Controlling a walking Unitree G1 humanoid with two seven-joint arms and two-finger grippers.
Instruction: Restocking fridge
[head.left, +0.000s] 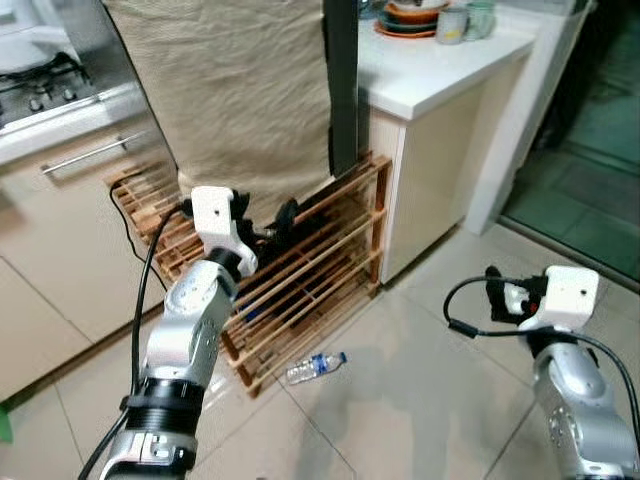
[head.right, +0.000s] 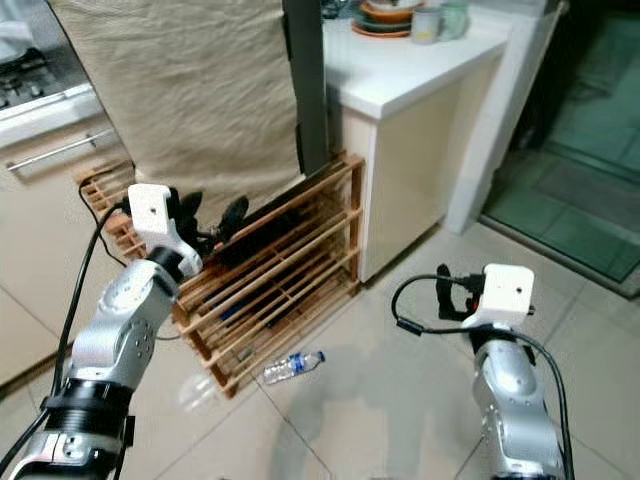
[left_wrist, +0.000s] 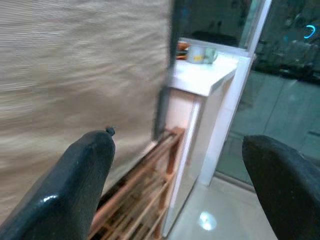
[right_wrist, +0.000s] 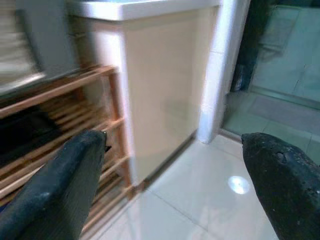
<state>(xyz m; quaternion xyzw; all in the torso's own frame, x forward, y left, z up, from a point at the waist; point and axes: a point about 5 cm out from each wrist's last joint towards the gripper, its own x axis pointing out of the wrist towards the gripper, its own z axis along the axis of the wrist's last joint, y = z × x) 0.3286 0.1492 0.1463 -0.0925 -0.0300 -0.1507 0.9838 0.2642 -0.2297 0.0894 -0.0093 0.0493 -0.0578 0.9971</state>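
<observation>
Water bottle (head.left: 316, 366): judged light, smooth, likely slippery; lying on the floor below both grippers.
Hold: best taken across the mid-body.
Left gripper (head.left: 278, 225): fingers spread wide, empty.
Right gripper (head.left: 495, 293): fingers spread wide, empty.

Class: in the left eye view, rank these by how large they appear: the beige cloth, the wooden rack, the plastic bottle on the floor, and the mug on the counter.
1. Cloth
2. Rack
3. and 4. Bottle and mug: they look alike in size, and the mug is farther from the camera, so unranked.

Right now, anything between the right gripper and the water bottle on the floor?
Nothing: bare floor tile separates the right gripper from the bottle, seen in the left eye view.
</observation>
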